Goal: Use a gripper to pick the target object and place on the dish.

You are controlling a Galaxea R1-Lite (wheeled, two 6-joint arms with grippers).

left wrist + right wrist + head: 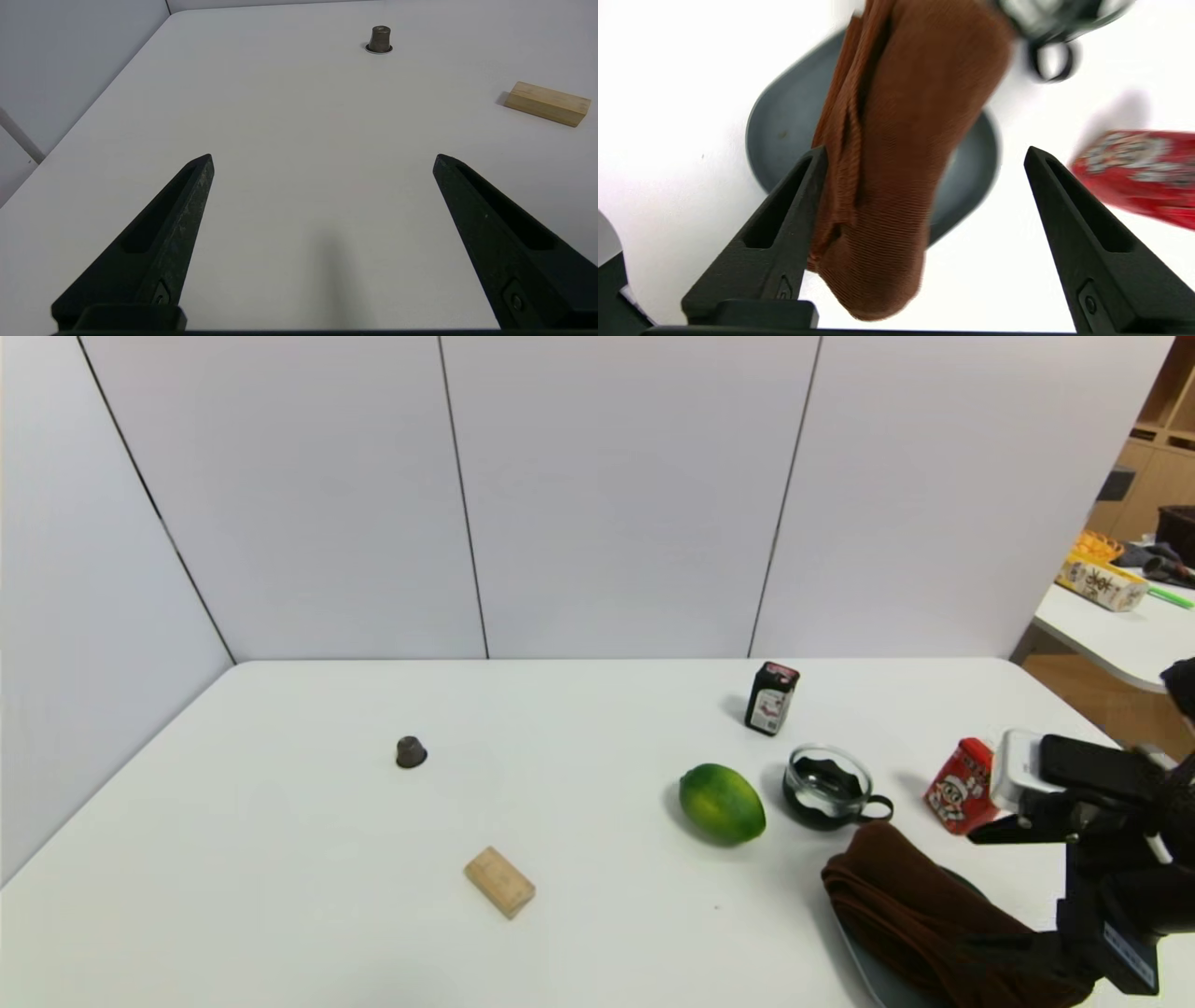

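Head view, right arm: the black arm is reaching in from the robot's right, low over the near right corner of the white surface (280,859); the right tool (1004,957) is hanging over the near end of the towel, its two fingers spread apart.
Head view, towel: the dark brown towel (910,910) is lying on the grey-blue plate (864,963), its long axis running from the near right up toward the glass cup (826,787), with its far end stopping just short of the cup's handle.
Head view, other things: a green fruit (722,804) is sitting just left of the cup; a red packet (962,786) is standing right of the cup and a small dark carton (771,698) farther back; a wooden block (499,882) and a small dark cap (411,751) are lying well apart on the left half.
Left wrist view, left arm: the left tool (322,161) is hovering over bare surface, its two black fingers (177,210) standing wide apart with nothing between them; the cap (379,39) and the block (546,103) are lying farther off.
Right wrist view, right tool: the right tool (924,156) is standing spread apart; one finger (784,224) is touching the towel's edge, the other is well clear of it.
Right wrist view, towel: the towel (896,149) is lying lengthwise across the plate (784,121), overhanging the rim at both ends, its far end pointing at the cup, which is blurred; the red packet (1139,172) is lying just beside the plate.
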